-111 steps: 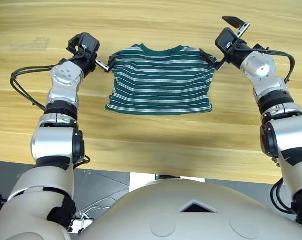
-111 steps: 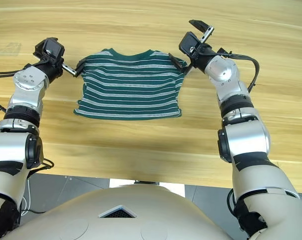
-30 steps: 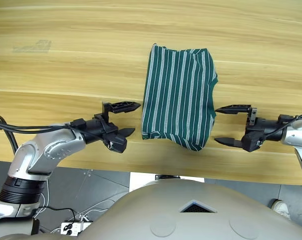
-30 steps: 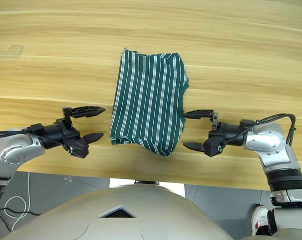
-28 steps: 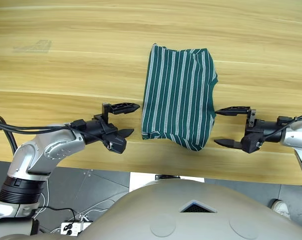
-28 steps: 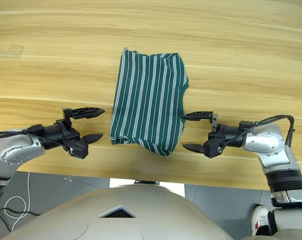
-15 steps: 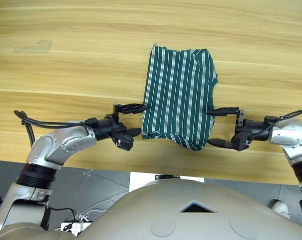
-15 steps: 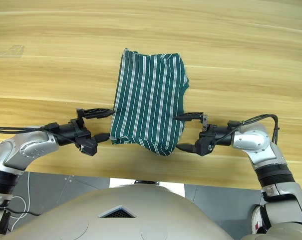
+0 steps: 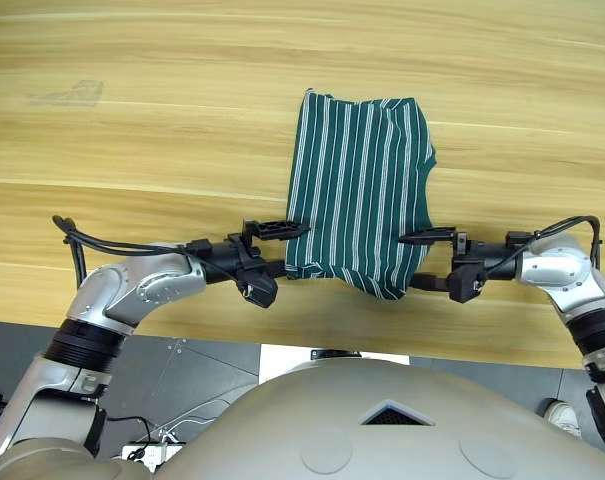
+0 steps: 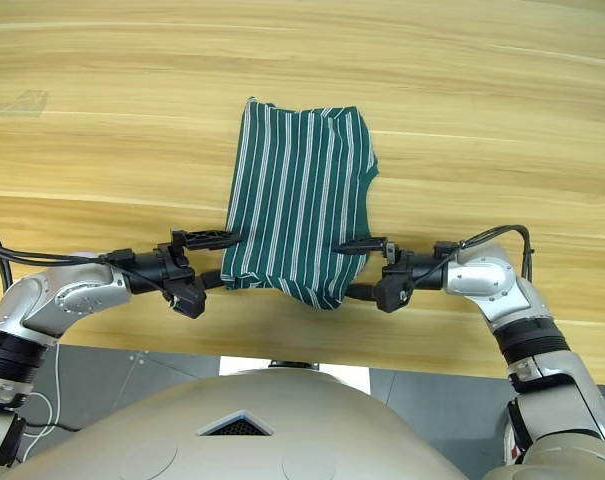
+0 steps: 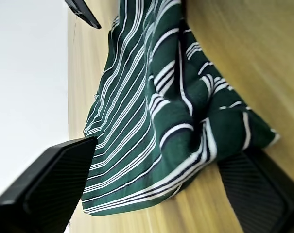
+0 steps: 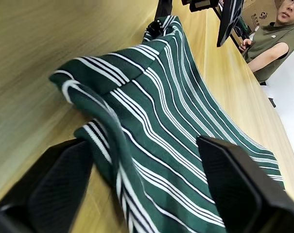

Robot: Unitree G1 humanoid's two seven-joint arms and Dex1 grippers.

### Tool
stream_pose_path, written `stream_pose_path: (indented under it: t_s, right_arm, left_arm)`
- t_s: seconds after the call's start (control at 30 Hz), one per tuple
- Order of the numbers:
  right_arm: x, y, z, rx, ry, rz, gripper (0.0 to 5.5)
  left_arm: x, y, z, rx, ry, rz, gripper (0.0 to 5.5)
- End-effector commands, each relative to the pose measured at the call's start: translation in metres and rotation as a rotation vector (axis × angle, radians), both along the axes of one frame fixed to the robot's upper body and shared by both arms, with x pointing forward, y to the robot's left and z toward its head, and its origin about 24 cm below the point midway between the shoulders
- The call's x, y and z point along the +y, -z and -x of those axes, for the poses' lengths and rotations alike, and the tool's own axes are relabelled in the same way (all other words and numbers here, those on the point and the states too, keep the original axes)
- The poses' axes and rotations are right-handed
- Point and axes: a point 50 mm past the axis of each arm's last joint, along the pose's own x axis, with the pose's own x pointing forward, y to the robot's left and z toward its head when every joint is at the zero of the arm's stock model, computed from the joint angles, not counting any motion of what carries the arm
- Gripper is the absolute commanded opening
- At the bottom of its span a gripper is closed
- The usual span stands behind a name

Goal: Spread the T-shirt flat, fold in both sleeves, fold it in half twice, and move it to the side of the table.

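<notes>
- Both arms have closed in from either side over the last second. Each gripper stood right by the T-shirt then, and now each one's fingers reach the cloth's near corners. The folded shirt itself has not shifted on the table.
- Head views: the T-shirt, dark green with white stripes running away from the robot, lies folded into a tall narrow shape on the wooden table, around the middle and reaching close to the near edge. Its neck opening makes a notch on the robot's right side.
- Head views: the left gripper is at the shirt's near-left corner with its fingers spread wide, the upper one over the edge of the cloth and the lower one just beside the hem.
- Head views: the right gripper is at the near-right corner, also spread wide, with its upper finger over the cloth. Neither has pinched the fabric.
- Left wrist view: the left gripper is wide apart, with a bunched, layered corner of the T-shirt sitting between its two dark fingers. The cloth rests on the table.
- Right wrist view: the right gripper is likewise wide, its fingers flanking a rumpled striped corner of the T-shirt. The left gripper shows beyond the far end of the cloth.
</notes>
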Motion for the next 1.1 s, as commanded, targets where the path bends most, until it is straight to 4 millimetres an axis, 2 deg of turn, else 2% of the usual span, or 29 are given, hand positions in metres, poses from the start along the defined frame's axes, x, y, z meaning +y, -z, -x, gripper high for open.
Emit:
stream_pose_path:
  t_s: [0.03,0.2,0.63,0.77,1.0,1.1]
  right_arm:
    - [0.002,-0.001,-0.005,-0.004,0.007,-0.005,3.08]
    - [0.003,0.000,-0.005,0.005,0.008,-0.013,2.09]
    - [0.005,0.004,-0.001,0.031,-0.002,-0.014,0.00]
    - [0.006,0.005,0.000,0.038,-0.004,-0.012,0.00]
    - [0.006,0.007,0.001,0.075,0.014,-0.009,0.00]
    - [0.001,0.007,0.005,0.275,0.070,0.006,0.00]
  left_arm:
    - [0.007,0.017,0.009,0.088,0.015,-0.112,3.69]
    - [0.006,0.018,0.009,0.090,0.011,-0.107,2.73]
    - [0.007,0.020,0.009,0.092,0.005,-0.109,0.74]
    - [0.007,0.020,0.009,0.091,0.002,-0.111,0.28]
    - [0.015,0.018,0.010,0.090,-0.013,-0.126,0.20]
    - [0.024,-0.002,-0.006,0.067,-0.124,-0.082,0.19]
